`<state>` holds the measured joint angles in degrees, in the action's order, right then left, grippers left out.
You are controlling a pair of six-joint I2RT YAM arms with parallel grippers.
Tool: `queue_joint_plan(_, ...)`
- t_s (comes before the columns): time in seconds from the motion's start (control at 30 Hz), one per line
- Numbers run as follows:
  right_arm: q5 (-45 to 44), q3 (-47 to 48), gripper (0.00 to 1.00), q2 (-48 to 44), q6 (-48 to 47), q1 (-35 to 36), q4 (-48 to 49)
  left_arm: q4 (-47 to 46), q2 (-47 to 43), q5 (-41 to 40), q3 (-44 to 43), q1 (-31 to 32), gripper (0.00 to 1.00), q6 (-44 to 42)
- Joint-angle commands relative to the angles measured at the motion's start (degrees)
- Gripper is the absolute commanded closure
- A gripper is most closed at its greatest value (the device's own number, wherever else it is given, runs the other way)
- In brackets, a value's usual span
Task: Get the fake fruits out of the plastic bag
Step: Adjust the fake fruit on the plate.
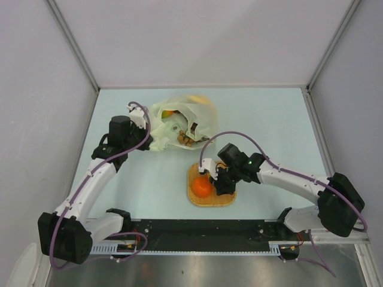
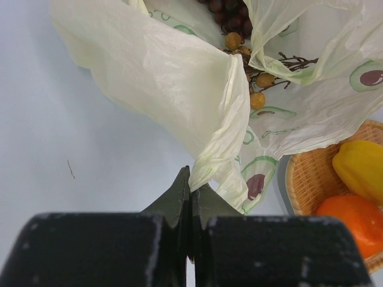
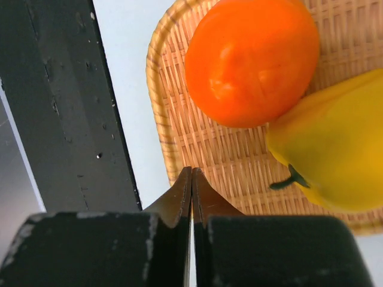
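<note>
Crinkly yellow-green plastic bag [image 1: 179, 116] opens towards woven mat [image 1: 210, 201]; left pincer [image 2: 190, 185] grasps its edge; right pincer [image 3: 191, 179] clenched empty; glossy yellow fruit [image 3: 335, 143] on mat shows from wrists only

Orange [image 3: 251, 60]: one;
Yellow pepper-like fruit [image 3: 335, 149]: one;
Grape bunch [image 2: 230, 17]: one;
Brown nut cluster [image 2: 265, 79]: one;
Plastic bag [image 2: 167, 78]: one, perhaps hiding more fruit;
Woven mat [image 3: 197, 143]: one

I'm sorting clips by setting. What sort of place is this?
Probably a robot-lab test cell: a pale table walled by plain white panels, a left arm and right arm bolted at its near edge, and props on it, a plastic bag and fake fruits on a woven mat.
</note>
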<state>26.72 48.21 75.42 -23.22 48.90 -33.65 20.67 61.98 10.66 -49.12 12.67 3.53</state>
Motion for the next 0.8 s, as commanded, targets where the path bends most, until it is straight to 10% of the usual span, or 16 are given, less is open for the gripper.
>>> queue_joint_plan(0.0, 3.7, 1.0, 1.0, 2.9, -3.6, 0.7, 4.4, -0.5, -2.3, -0.3, 0.7, -0.4, 1.0, -0.5)
queue_joint_plan(0.77, 5.0, 11.3, 0.99, 15.7, 5.3, -2.1, 10.4, 0.3, -4.0, -0.5, 0.3, -0.9, 1.0, -0.7)
